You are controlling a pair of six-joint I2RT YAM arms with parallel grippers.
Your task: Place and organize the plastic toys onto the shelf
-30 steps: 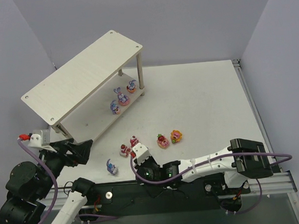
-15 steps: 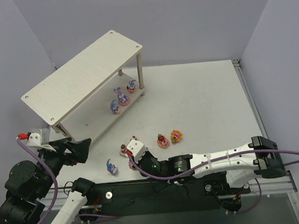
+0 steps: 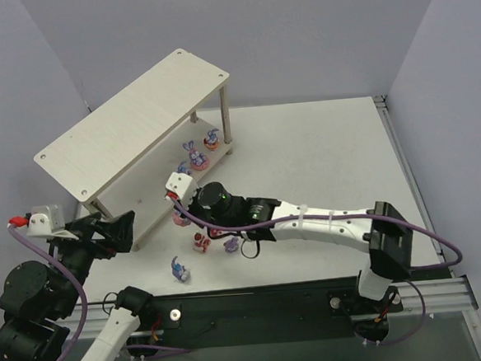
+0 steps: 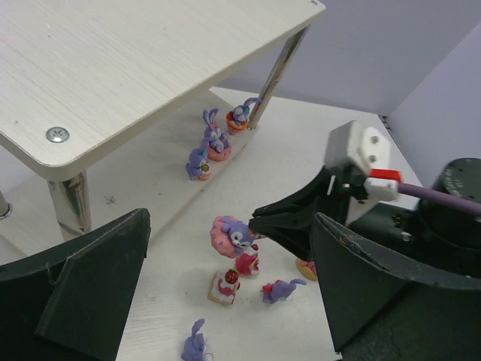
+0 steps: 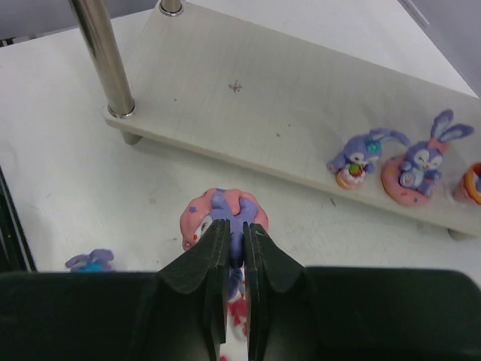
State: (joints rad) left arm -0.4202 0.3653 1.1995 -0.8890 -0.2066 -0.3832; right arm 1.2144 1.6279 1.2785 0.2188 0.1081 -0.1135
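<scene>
My right gripper (image 5: 236,226) is shut on a purple bunny with a pink base (image 5: 222,213) and holds it above the table, just in front of the shelf's lower board (image 5: 285,113). The held bunny also shows in the top view (image 3: 179,218) and the left wrist view (image 4: 231,235). Three bunnies (image 3: 196,157) stand on the lower board of the pale wood shelf (image 3: 129,122). A strawberry toy (image 3: 201,243), a lying purple toy (image 3: 231,245) and a bunny (image 3: 179,270) sit on the table. My left gripper (image 3: 112,232) is open and empty at the shelf's near left end.
The shelf's metal leg (image 5: 101,53) stands left of the held toy. The right arm (image 3: 309,221) stretches across the table and hides what lies beneath it. An orange base (image 4: 306,268) peeks out under it. Walls enclose the table.
My right gripper has swung from the near edge up and left to the front of the lower board, with the bunny in it. My left gripper has drawn back slightly to the left.
</scene>
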